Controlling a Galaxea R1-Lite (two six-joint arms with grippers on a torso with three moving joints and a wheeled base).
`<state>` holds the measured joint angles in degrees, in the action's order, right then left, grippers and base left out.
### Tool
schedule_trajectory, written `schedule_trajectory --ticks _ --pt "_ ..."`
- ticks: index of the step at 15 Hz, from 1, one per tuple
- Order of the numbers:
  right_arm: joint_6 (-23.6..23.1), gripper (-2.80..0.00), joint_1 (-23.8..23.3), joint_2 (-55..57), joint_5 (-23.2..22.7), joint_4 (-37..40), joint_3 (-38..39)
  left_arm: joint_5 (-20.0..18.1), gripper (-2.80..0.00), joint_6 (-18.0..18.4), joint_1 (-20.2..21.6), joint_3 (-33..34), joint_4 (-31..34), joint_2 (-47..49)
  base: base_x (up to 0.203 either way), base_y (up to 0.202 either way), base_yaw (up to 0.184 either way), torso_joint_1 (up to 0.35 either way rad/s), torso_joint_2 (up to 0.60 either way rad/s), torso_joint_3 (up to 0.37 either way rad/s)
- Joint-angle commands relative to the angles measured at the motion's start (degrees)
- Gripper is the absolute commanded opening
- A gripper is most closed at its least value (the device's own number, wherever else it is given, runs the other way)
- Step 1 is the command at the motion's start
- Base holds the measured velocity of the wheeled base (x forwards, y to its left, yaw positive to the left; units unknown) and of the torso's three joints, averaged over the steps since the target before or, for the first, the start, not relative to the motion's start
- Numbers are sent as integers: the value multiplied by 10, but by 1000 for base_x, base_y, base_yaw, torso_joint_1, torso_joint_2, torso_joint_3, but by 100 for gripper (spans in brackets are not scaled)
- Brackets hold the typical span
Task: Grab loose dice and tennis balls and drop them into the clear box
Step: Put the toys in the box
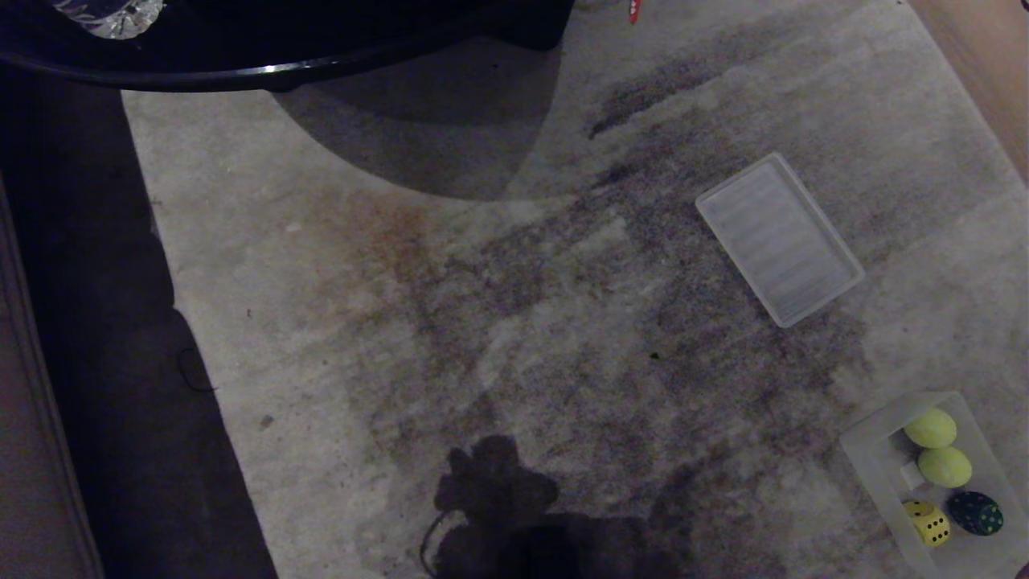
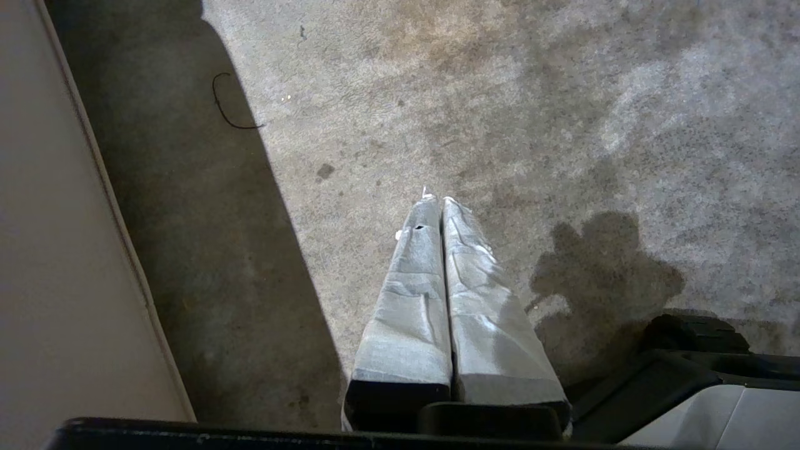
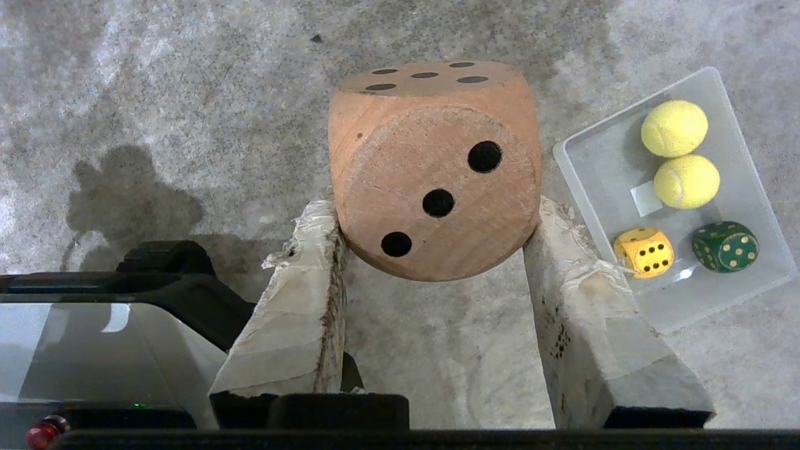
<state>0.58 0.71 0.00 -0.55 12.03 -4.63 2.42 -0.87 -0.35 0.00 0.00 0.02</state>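
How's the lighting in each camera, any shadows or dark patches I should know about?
Head view: dim, top left nearly black, a lumpy shadow on the carpet at bottom centre. Left wrist view: brighter, a broad dark band beside the shut left claw. Right wrist view: evenly lit, the tan die in the right claw sharp.

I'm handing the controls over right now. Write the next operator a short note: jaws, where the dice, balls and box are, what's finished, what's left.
Right gripper: jaws shut on the pinkish-tan die, held above the carpet beside the clear box, not over it.
Left gripper: jaws shut, holding nothing, parked over bare carpet.
In the box: two tennis balls, the yellow die, the dark green die.
The ribbed lid lies flat on the carpet, apart from the box.
Done: those four items boxed.
Left: carry the tan die over the box and release. No other loose pieces show in these views.
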Motion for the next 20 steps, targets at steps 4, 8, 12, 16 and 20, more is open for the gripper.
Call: schedule_trajectory --ticks 4,8,12,16,20 --pt "3 -280 0 0 0 1 0 -2 -280 4 0 1 0 0 0 0 0 0 0 0" --pt "3 -280 0 0 0 1 0 -3 -280 5 0 1 0 0 0 0 0 0 0 0" --pt "4 -280 0 0 0 1 1 -2 -280 4 0 1 0 0 0 0 0 0 0 0" --pt "4 -280 0 0 0 1 0 -2 -280 4 0 1 0 0 0 0 0 0 0 0" --pt "4 -280 0 0 0 1 1 -1 -280 3 0 1 0 0 0 0 0 0 0 0"
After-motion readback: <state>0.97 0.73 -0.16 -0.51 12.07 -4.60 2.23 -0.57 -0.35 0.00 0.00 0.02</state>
